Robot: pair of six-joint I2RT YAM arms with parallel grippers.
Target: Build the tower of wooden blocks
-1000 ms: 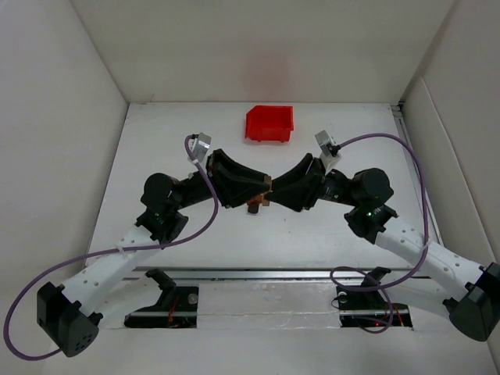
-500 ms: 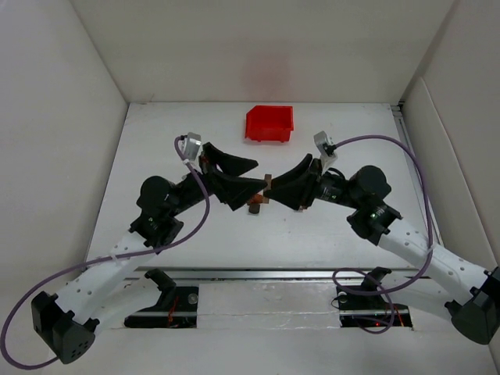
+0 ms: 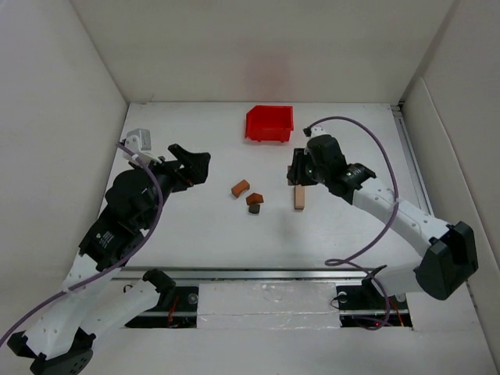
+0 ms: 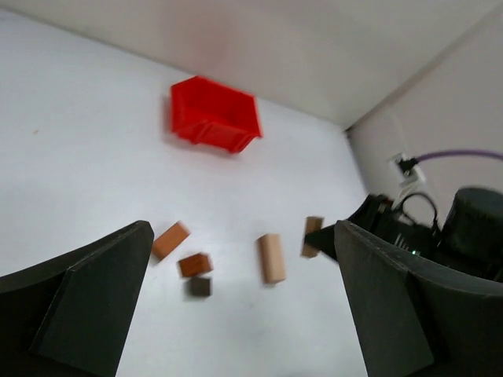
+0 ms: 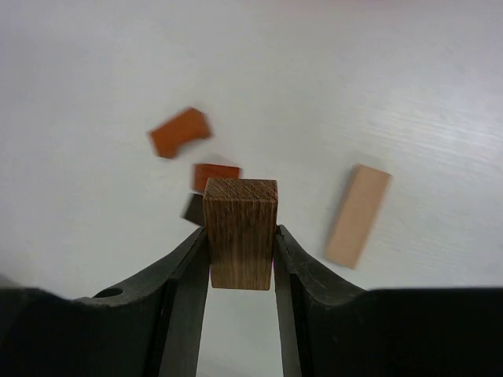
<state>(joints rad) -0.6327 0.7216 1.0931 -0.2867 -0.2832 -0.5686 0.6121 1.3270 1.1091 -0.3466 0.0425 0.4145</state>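
The white table (image 3: 195, 226) is smooth and matte, walled in by plain pale panels. Toward the middle of its far edge sits a red plastic bin (image 3: 269, 123), glossy, box-shaped, with one open scooped side.

The left gripper (image 4: 242, 228) hangs over the left part of the table. Its two broad black wedge-shaped fingers (image 4: 94, 298) are spread wide with nothing between them.

The right gripper (image 5: 240, 236) hovers right of the table's centre, just short of the bin. Its narrow black jaws are clamped on the two sides of a brown block (image 5: 240, 212), a squared oblong of wood with coarse dark grain on its end face. It is held upright, clear of the surface.

The other blocks lie loose and apart around the middle of the table. The light tan block (image 3: 299, 198) is the longest, a plain smooth bar lying flat, nearest the right gripper. Left of it lies a dark reddish-brown block (image 3: 255, 199), short, with an angled peak. A still darker, almost black piece (image 3: 254, 208) touches its near side. I cannot tell whether one rests on the other. Furthest left lies the orange-brown block (image 5: 179, 132), flat, with a notch cut into one long side.
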